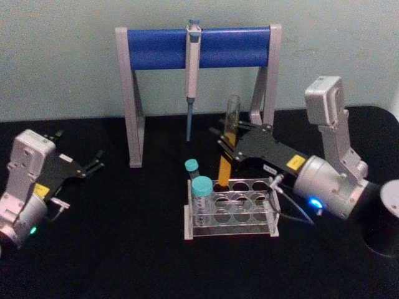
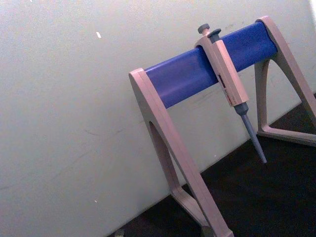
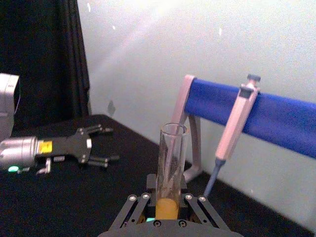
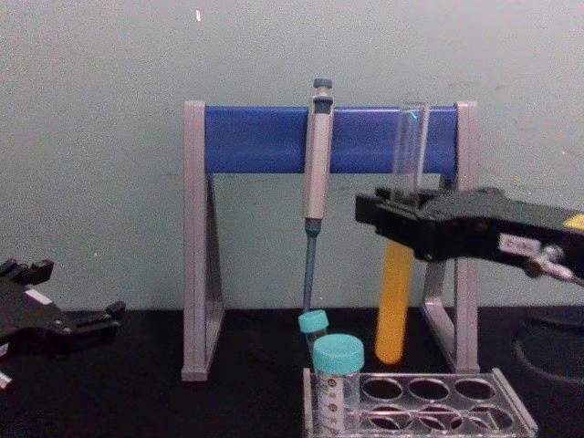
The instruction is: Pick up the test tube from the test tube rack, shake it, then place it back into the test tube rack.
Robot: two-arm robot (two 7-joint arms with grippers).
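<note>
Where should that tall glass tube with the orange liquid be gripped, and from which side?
Probably around its middle, from the side, as the right gripper now holds the test tube. It stands upright and open-topped, so a level side grip keeps liquid in and leaves its bottom free for the test tube rack. The left gripper sits open, far left.

Head: high, looking forward and down on the black table (image 1: 124,268) — whole scene, middling far.
Chest: low, level across the table, closer; shares the grey-legged, blue-barred pipette stand (image 4: 265,139) with every view.
Left wrist: tilted, near the stand, facing the pale green wall (image 2: 74,98).
Right wrist: just behind the right hand (image 3: 168,205) — facing stand and left hand (image 3: 109,144).
</note>
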